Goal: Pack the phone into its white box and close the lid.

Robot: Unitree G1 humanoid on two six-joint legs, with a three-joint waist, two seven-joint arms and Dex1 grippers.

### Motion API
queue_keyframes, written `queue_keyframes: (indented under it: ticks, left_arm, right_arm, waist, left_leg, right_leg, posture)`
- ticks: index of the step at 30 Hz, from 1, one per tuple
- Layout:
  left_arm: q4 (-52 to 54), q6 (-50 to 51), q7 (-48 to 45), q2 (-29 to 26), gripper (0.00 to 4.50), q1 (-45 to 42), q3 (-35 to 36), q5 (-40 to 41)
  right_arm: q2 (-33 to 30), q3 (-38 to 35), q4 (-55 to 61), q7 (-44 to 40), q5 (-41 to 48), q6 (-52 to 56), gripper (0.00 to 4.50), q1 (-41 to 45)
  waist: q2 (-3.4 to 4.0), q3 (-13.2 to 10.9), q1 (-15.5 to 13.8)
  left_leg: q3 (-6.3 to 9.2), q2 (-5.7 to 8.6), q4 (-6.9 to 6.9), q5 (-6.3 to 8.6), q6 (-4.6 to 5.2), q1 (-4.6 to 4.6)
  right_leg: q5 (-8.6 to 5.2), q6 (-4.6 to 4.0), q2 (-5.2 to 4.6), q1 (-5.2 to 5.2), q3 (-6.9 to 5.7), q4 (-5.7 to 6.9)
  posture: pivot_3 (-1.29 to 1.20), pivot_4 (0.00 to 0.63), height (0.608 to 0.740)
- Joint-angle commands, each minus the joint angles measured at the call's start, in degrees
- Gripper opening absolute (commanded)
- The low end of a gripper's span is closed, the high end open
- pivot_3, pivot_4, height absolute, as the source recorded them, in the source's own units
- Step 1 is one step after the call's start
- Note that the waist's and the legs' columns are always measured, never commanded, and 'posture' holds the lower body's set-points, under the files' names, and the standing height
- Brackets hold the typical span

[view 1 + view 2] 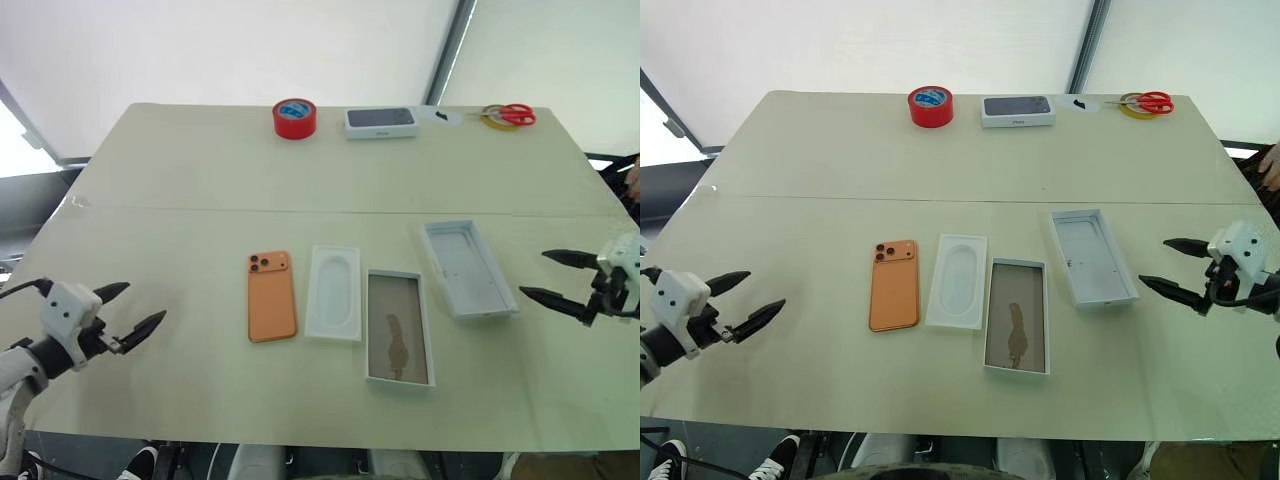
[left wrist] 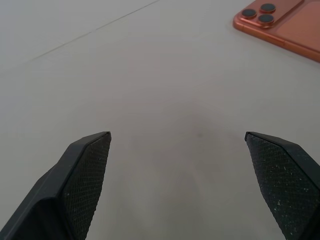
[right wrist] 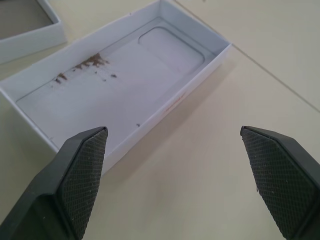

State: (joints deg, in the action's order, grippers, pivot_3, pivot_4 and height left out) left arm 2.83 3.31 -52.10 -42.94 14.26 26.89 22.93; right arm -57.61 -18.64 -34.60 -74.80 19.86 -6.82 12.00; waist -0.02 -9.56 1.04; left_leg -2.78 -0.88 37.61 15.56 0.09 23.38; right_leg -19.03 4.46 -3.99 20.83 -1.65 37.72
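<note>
Two black, cross-hatched fingers (image 3: 77,175) of the right gripper (image 3: 175,180) are spread way apart with nothing between them, just pale beige tabletop (image 3: 200,150). Past them sits the shallow white rectangular lid (image 3: 120,85), open side up, with some brownish specks smeared on its floor. A corner of the white-rimmed box with a brownish floor (image 3: 27,30) sits just beside it.

I see a makeshift test or demo space, not a home: a plain pale table (image 1: 200,180) stands before white tent-like fabric walls (image 1: 250,50), with red tape (image 1: 294,118) and scissors (image 1: 512,115) lying far beyond my fingers.
</note>
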Motion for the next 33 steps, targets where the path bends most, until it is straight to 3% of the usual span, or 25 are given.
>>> queue_keyframes:
  ticks: [1,7,14,17,25,30,33]
  left_arm:
    - [3.91,-0.76,0.7,-0.62,4.5,-0.28,1.76,0.36]
    - [5.78,3.44,1.47,-2.32,4.5,0.07,-0.04,-1.49]
    - [5.27,1.78,-1.79,-1.51,4.5,-2.28,1.41,2.81]
    - [4.63,0.55,-2.05,-1.26,4.5,-3.33,1.25,2.8]
    - [4.04,-0.3,3.09,-0.21,4.5,-6.59,-0.31,-0.28]
    - [7.57,4.75,9.2,1.02,4.5,-9.44,-4.45,-2.9]
    - [11.55,12.92,10.7,2.21,4.5,-11.82,-7.4,0.74]
  right_arm:
    - [-0.92,-1.93,1.31,0.21,0.9,-0.09,4.44,0.11]
    - [-1.32,-1.57,1.84,1.08,-0.17,-0.58,4.44,-0.78]
    - [-2.92,-0.32,1.27,0.89,-0.79,6.07,4.44,0.42]
    - [-3.0,0.11,1.02,2.07,-2.81,4.16,4.44,0.3]
    - [-1.81,-0.38,5.03,3.19,-0.65,9.38,4.44,2.63]
    - [-0.65,1.02,9.73,6.28,-1.16,12.11,4.44,4.6]
    - [0.99,2.64,15.1,8.11,-0.47,15.51,4.44,5.78]
  waist:
    - [0.0,0.0,0.02]
    - [0.01,0.01,-0.02]
    - [0.02,0.01,-0.1]
    - [0.02,0.01,-0.08]
    - [0.04,0.02,0.01]
    - [0.03,0.02,-0.24]
    - [0.0,0.02,-0.34]
  left_leg:
    - [0.0,0.0,0.0,0.0,0.0,0.0]
    - [-0.01,0.01,-0.05,-0.02,-0.02,0.0]
    - [-0.02,0.01,-0.06,-0.02,-0.03,-0.01]
    - [-0.02,0.02,-0.06,-0.03,-0.04,-0.01]
    - [-0.04,0.03,-0.11,-0.05,-0.05,-0.02]
    - [-0.05,0.04,-0.11,-0.05,-0.05,-0.02]
    - [-0.03,0.05,-0.07,-0.05,-0.05,-0.01]
  right_leg:
    - [0.0,0.0,0.0,0.0,0.0,0.0]
    - [0.0,0.01,0.0,0.0,0.0,0.0]
    - [0.01,0.01,0.0,0.0,0.0,0.0]
    - [0.0,0.01,0.0,0.01,0.0,0.0]
    - [0.01,0.02,0.0,0.02,0.0,-0.01]
    - [0.02,0.04,0.01,0.01,-0.01,0.0]
    - [0.03,0.05,0.01,-0.03,-0.01,0.03]
  posture:
    - [0.0,0.15,0.74]
    - [0.0,0.15,0.74]
    - [0.0,0.15,0.74]
    - [0.0,0.15,0.74]
    - [0.0,0.15,0.74]
    - [0.0,0.15,0.74]
    - [0.0,0.15,0.74]
